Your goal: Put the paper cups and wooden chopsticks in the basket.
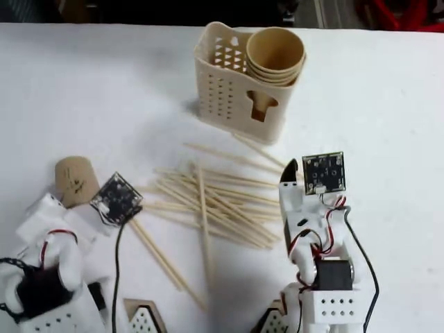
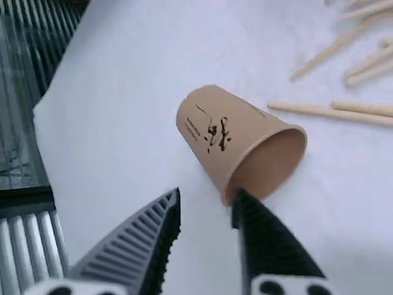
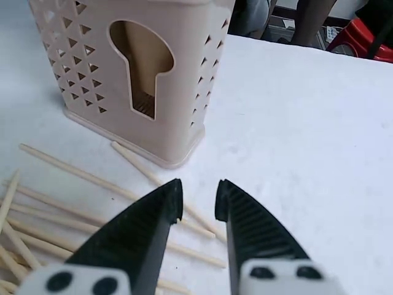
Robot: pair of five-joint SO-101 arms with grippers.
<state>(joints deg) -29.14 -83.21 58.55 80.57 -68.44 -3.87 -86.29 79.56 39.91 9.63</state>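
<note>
A brown paper cup [image 2: 236, 141] lies on its side on the white table, its mouth facing my left gripper [image 2: 206, 200]. That gripper is open, and one fingertip [image 2: 242, 200] is right at the cup's rim. The same cup [image 1: 75, 182] lies at the left of the table in the high view. The beige perforated basket [image 1: 229, 90] stands at the back with a stack of paper cups [image 1: 276, 52] inside. Wooden chopsticks [image 1: 208, 205] lie scattered in the middle. My right gripper [image 3: 198, 200] hovers over chopsticks [image 3: 141, 169] in front of the basket [image 3: 178, 92], slightly open and holding nothing.
The table's left edge [image 2: 46, 141] runs close behind the lying cup, with dark slatted flooring beyond it. Two arm bases [image 1: 142, 319] sit at the front edge. Bare table lies to the right of the basket.
</note>
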